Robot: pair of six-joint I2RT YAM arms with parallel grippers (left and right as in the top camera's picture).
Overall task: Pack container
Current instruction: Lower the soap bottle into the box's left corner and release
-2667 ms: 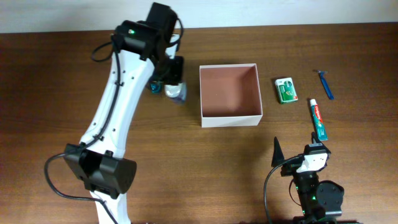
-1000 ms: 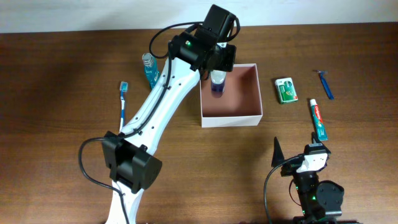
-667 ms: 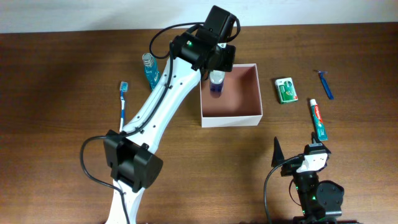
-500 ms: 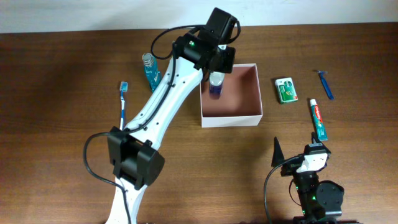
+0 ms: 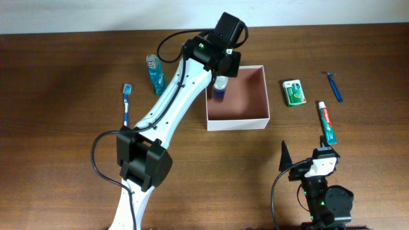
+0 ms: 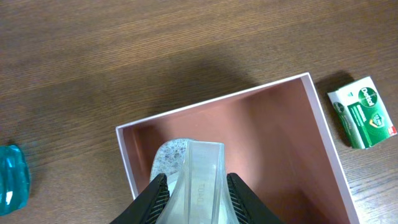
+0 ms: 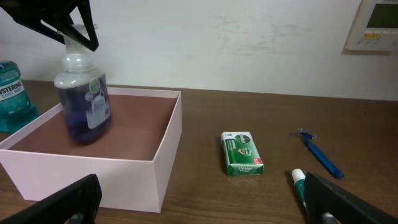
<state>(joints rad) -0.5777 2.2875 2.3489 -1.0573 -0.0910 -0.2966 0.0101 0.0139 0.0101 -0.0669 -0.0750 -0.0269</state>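
**Wooden tabletop with one packing box: item count and arm positions**

**Overhead.** Brown wood table (image 5: 64,51) with a pale wall strip along the back.
- We count one container (image 5: 236,122). It is square with white walls and a pinkish-brown inside, and it sits at the centre-back of the table.
- One bottle of purple liquid (image 5: 219,91) is inside the container's walls at the left rear corner.
- One teal bottle (image 5: 153,71) stands left of the container, apart from it.
- One toothbrush (image 5: 126,105) lies further left.
- Right of the container we count one green packet (image 5: 294,92), one blue razor (image 5: 333,85) and one toothpaste tube (image 5: 327,121), each apart from the others.
- We count two arms.
  - The left arm stretches diagonally from the near edge to the container. The left gripper (image 5: 222,75) points down onto the bottle's top.
  - The right arm sits folded at the near right edge. The right gripper (image 5: 308,156) points toward the back, just beside the tube's near end.

**Left wrist.** We see both fingers (image 6: 152,196) pinching the bottle's clear cap from either side, with the container floor below.

**Right wrist.** Two black fingers (image 7: 68,199) are spread wide at the lower corners. The bottle is upright in the container's far left part. We cannot tell whether its base touches the floor.
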